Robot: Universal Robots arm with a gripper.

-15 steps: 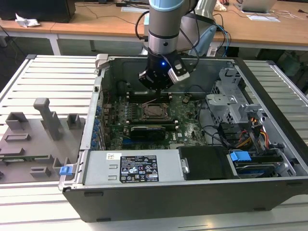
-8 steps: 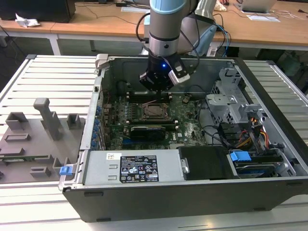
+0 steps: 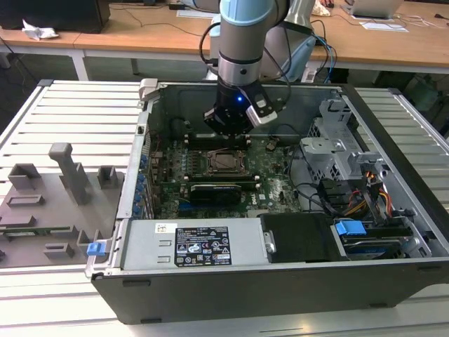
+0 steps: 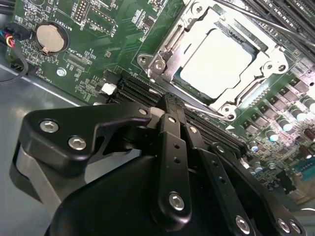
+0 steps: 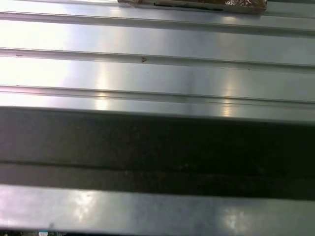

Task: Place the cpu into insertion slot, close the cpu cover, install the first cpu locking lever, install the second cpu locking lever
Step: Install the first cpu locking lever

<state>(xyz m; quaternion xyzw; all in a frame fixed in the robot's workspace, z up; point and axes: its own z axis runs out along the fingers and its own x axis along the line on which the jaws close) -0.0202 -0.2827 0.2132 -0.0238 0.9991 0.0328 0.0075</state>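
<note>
The pincer [image 4: 165, 105] hangs inside the open computer case [image 3: 393, 274], just beside the insertion slot [image 3: 226, 162] on the green motherboard [image 4: 93, 44]. In the second wrist view its black fingers [image 4: 170, 147] press together, clenched on nothing, their tips near the socket's edge. The cpu [image 4: 216, 54] lies flat in the slot, with the cpu cover [image 4: 172, 49] folded down around it (its silver frame rims the chip). The case walls leave little room around the arm. In the first wrist view ribbed metal tabletop [image 5: 157, 73] shows beyond a dark case edge.
</note>
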